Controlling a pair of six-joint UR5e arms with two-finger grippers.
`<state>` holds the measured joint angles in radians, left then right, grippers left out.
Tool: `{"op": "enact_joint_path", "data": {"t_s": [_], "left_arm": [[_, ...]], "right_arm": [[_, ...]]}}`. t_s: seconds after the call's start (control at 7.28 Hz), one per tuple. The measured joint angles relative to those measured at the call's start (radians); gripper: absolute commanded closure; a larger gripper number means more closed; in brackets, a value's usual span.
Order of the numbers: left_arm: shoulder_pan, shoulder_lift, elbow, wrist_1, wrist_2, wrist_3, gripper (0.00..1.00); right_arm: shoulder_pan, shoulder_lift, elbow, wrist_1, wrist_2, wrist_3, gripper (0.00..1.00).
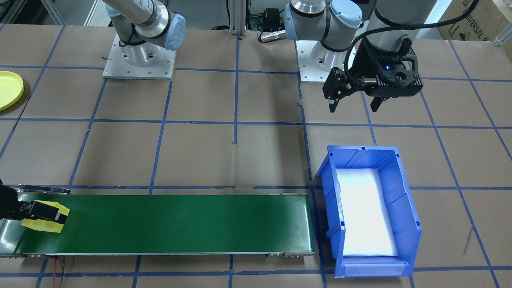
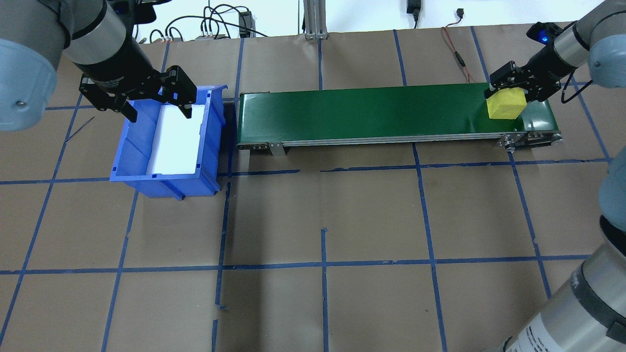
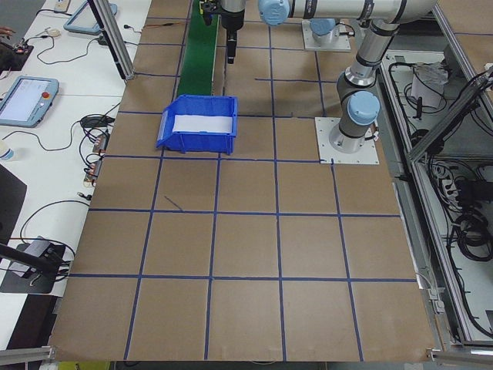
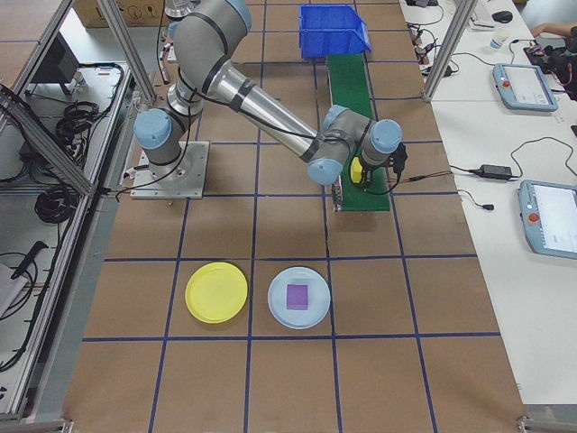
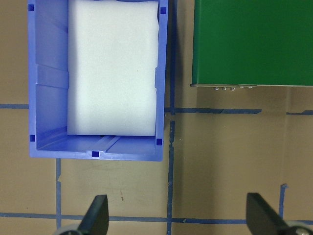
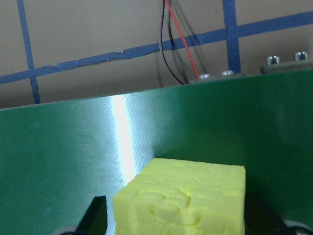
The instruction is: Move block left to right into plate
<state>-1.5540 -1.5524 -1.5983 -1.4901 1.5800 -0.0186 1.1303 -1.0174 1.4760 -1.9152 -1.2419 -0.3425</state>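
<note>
Yellow block (image 6: 186, 200) clamped in right tool (image 2: 511, 95); left tool (image 2: 146, 100) apart.

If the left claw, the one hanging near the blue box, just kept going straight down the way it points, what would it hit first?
Probably bare table paper. The left gripper points down just beside the blue bin, though depth is hard to judge.

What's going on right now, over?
Right claw shut on yellow block, conveyor's right end. Left claw open, empty, over blue bin. Yellow plate empty.
</note>
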Motion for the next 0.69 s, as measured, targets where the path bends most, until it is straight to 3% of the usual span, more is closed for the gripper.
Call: {"op": "enact_joint_path", "data": {"t_s": [0.14, 0.27, 0.69], "left_arm": [[0.0, -0.001, 0.0, 0.002, 0.0, 0.0, 0.0], [0.0, -0.002, 0.0, 0.005, 0.0, 0.0, 0.0], [0.0, -0.003, 0.001, 0.007, 0.0, -0.004, 0.0]], "right_arm": [[0.0, -0.001, 0.006, 0.0, -0.029, 0.003, 0.48], [0.0, -0.001, 0.006, 0.0, -0.051, 0.004, 0.58], [-0.004, -0.036, -0.025, 0.01, -0.155, 0.004, 0.59]]}}
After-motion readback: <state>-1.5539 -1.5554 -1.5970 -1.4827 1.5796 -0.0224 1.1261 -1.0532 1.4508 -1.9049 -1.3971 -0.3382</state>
